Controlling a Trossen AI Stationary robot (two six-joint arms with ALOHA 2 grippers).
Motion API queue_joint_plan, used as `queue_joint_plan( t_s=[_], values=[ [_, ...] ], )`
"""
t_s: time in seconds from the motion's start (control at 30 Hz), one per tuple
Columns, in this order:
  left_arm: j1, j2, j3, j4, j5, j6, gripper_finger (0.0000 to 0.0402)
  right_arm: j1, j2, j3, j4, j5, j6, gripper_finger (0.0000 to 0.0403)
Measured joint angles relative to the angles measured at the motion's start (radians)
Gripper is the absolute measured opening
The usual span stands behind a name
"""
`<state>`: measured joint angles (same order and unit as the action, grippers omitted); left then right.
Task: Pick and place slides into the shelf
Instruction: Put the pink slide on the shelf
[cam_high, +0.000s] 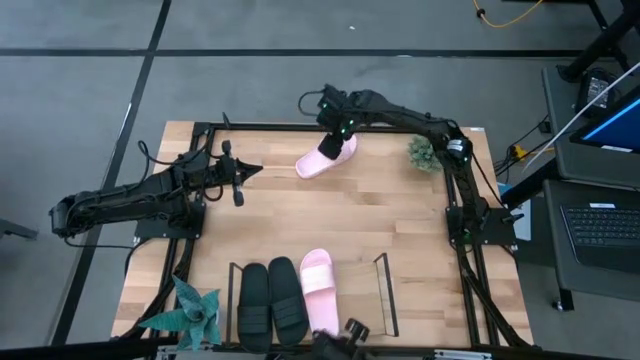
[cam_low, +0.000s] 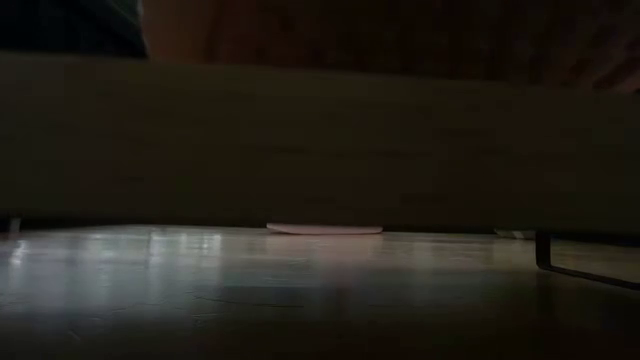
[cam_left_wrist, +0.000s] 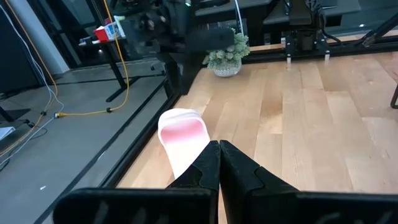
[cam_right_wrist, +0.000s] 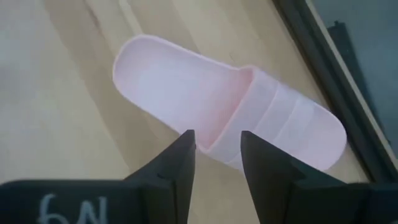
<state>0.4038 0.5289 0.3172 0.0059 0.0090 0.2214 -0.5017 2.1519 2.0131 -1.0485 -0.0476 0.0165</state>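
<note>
Altogether two black slides (cam_high: 269, 301), one pink (cam_high: 319, 288) shelved, one pink (cam_high: 325, 159) loose.

One shelf (cam_high: 384, 290) slot beside the pink slide (cam_high: 318, 285) is left free; open surface (cam_high: 380, 210) lies between, apparently unobstructed; a plant (cam_high: 425, 152) flanks it.
</note>
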Motion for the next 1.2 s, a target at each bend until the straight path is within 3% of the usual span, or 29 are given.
queue_joint_plan(
  t_s=[0.17,0.47,0.93,1.1,1.2],
  values=[
    [0.0,0.0,0.0,0.0,0.0,0.0,0.0,-0.105,-0.007,0.002,-0.009,-0.128,-0.023,0.0131],
    [0.0,0.0,0.0,0.001,-0.018,0.0,0.0,-0.292,-0.009,0.002,-0.024,-0.466,-0.047,0.0132],
    [0.0,0.0,0.0,0.002,-0.027,0.0,0.0,-0.334,-0.003,0.025,-0.03,-0.616,-0.052,0.0131],
    [0.0,0.0,0.0,0.002,-0.027,-0.002,0.0,-0.334,-0.003,0.11,-0.044,-0.752,-0.052,0.0131],
    [0.0,0.0,0.0,0.003,-0.027,-0.002,0.0,-0.333,-0.003,0.2,-0.08,-0.766,-0.082,0.0131]
  ],
)
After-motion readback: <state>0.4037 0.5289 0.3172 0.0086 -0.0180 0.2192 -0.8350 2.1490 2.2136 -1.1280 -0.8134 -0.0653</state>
